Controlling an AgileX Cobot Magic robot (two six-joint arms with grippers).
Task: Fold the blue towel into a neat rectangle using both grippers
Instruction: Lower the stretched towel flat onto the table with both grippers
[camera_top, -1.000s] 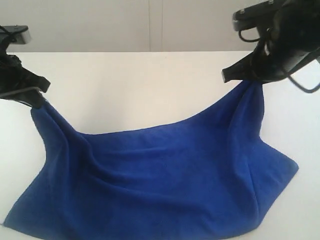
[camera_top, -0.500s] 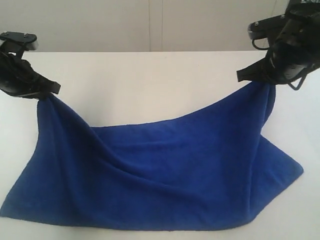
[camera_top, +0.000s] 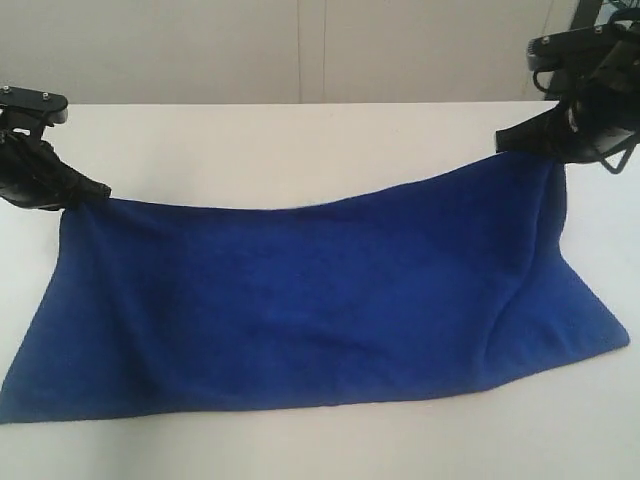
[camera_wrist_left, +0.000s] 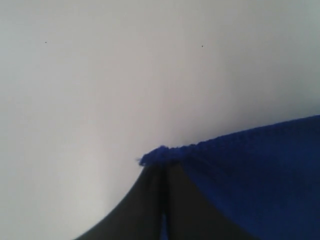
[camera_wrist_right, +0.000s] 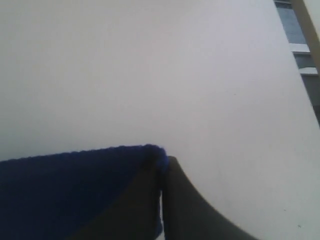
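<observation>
Where the blue towel (camera_top: 300, 300) sagged deep between its corners a second ago, we now see its top edge pulled nearly straight above the white bench (camera_top: 300, 150), lower half lying on it; the left gripper (camera_top: 98, 190) and right gripper (camera_top: 506, 138) stand farther apart, fingers (camera_wrist_left: 135, 215) clamped tight on a corner each

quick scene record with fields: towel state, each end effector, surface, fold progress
towel: blue towel, spread wide, unfolded
upper edge: stretched between the two end effectors
lower edge: resting on the white table
left end effector: shut on one upper corner
right end effector: shut on the other upper corner
fold: not yet made
</observation>
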